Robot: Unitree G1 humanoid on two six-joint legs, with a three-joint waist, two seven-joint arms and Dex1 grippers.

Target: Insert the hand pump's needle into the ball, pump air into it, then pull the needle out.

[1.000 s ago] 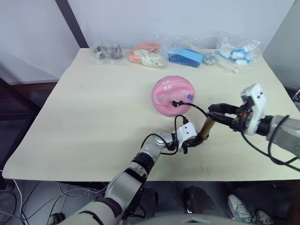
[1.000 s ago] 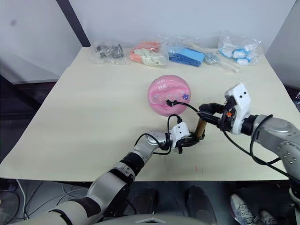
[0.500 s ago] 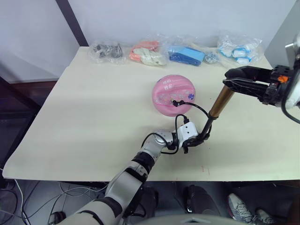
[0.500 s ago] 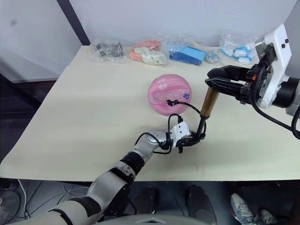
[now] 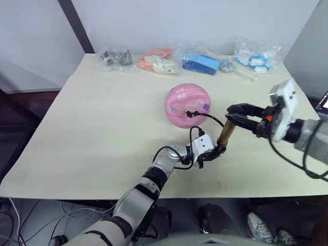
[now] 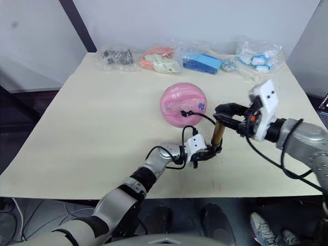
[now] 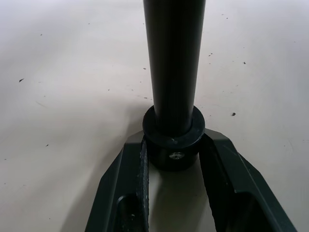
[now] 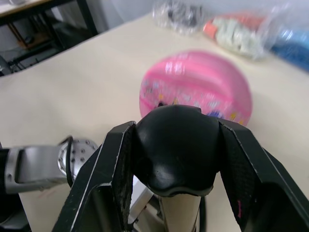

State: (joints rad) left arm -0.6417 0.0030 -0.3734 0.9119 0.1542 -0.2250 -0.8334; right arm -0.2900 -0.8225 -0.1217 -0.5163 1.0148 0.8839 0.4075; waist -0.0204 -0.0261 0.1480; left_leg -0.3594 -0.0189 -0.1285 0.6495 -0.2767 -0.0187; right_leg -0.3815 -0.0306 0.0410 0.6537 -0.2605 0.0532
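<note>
Left gripper [image 5: 207,154] is clamping the black base cap of the hand pump [image 5: 226,132] against the table [image 5: 102,118]; in the left wrist view both fingers [image 7: 133,174] are pressing on either side of the collar, with the tube rising straight out of it. I am reading that as a firm, low anchor.

Right gripper [image 6: 221,113] is closed around the black T-handle at the top of the pump; the right wrist view shows the rounded black knob seated between its fingers [image 8: 113,169]. The brass cylinder is standing nearly upright between the two grippers, leaning slightly toward the right arm.

The thin black hose [image 5: 207,117] is looping from the pump's foot up to the ball [image 5: 188,104], where the needle [image 5: 188,113] fitting is sitting against the near face. The pin itself is too small to make out, so I cannot confirm its depth.

The ball is resting just beyond the pump, looking round and fairly full.

Handling judgement: the pump is light, rigid metal, smooth on the barrel, so the end caps are the right places to hold. The rod is thin and would probably bend under sideways load, so strokes should run along the axis. The ball is soft and free to roll; the hose is limp and could tug the needle askew.

Bagged items [image 5: 162,59] are lined up along the far edge, close together.
</note>
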